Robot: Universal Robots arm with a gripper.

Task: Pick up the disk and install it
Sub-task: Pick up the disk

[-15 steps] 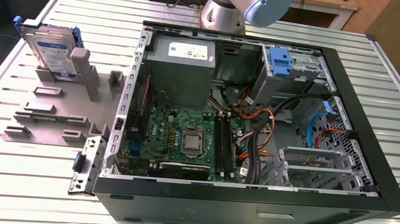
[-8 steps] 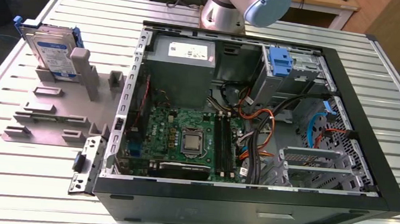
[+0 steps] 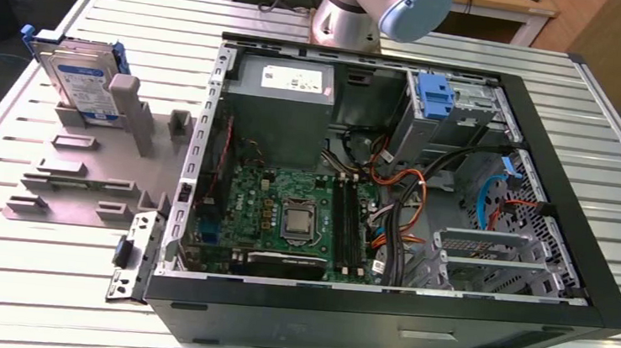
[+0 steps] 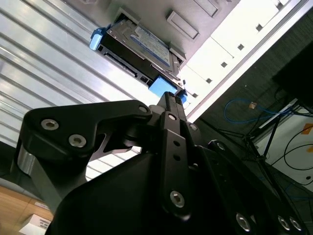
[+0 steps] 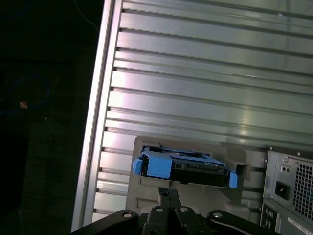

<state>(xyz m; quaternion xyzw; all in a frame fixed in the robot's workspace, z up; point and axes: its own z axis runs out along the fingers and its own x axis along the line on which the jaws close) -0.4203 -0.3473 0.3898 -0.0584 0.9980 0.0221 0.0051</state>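
Disk | upright in grey stand | jaws seemingly clenched, empty, short of it

Disk on edge in its grey holder

It is a flat silver drive with a white-and-blue label, framed by a bright blue plastic carrier. It stands upright on one edge, slotted into the holder on the ribbed metal table, at the exterior view's left of the open computer case and apart from it. Nothing touches it.
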